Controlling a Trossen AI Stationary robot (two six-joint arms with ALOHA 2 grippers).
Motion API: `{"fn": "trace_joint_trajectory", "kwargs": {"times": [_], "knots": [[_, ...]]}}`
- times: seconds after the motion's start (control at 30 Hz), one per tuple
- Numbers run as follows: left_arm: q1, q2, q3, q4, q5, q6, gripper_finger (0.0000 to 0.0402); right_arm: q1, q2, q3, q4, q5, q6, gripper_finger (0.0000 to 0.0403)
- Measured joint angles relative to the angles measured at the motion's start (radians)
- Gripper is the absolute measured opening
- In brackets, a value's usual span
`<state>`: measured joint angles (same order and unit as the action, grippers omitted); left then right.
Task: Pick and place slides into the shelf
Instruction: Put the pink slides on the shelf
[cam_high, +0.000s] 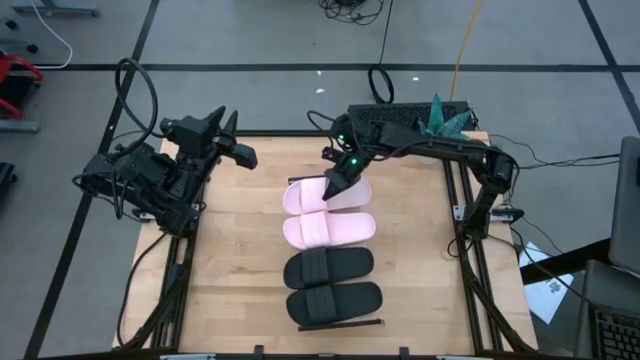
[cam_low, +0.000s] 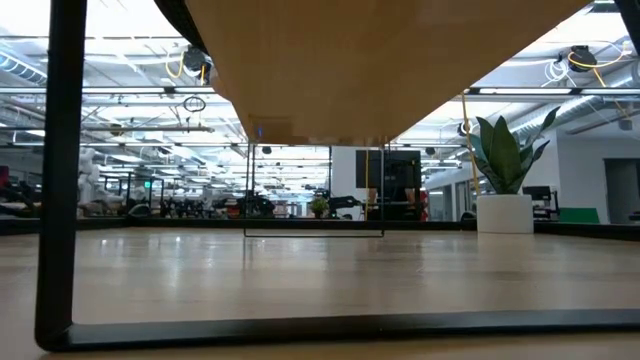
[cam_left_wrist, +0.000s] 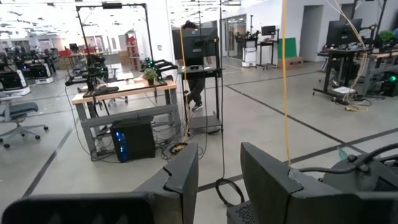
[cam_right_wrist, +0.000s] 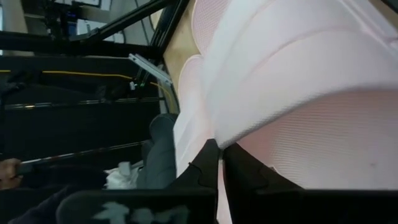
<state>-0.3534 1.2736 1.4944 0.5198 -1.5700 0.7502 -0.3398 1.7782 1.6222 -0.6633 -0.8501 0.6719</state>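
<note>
The right arm reaches in from its side toward the middle, its wrist bent downward. The right hand (cam_high: 338, 183) points down with its fingers (cam_right_wrist: 205, 167) drawn fully together, no slit between them. The left arm sits folded at its own side, its left hand (cam_high: 238, 150) raised, fingers (cam_left_wrist: 180, 177) parted.

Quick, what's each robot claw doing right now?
Left gripper: open, holding nothing, off to the table's side.
Right gripper: on the far pink slide; grip cannot be told.
</note>
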Motion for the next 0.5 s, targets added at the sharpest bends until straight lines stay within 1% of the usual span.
{"fn": "trace_joint_trajectory", "kwargs": {"times": [0.3, 0.5], "knots": [[0.0, 0.0, 0.0, 0.0, 0.0, 0.001, 0.012, -0.006, 0.0, 0.0, 0.006, -0.07, 0.016, 0.0], [0.0, 0.0, 0.0, 0.0, 0.0, 0.001, 0.012, -0.014, 0.0, 0.0, 0.012, -0.095, 0.014, 0.0]]}}
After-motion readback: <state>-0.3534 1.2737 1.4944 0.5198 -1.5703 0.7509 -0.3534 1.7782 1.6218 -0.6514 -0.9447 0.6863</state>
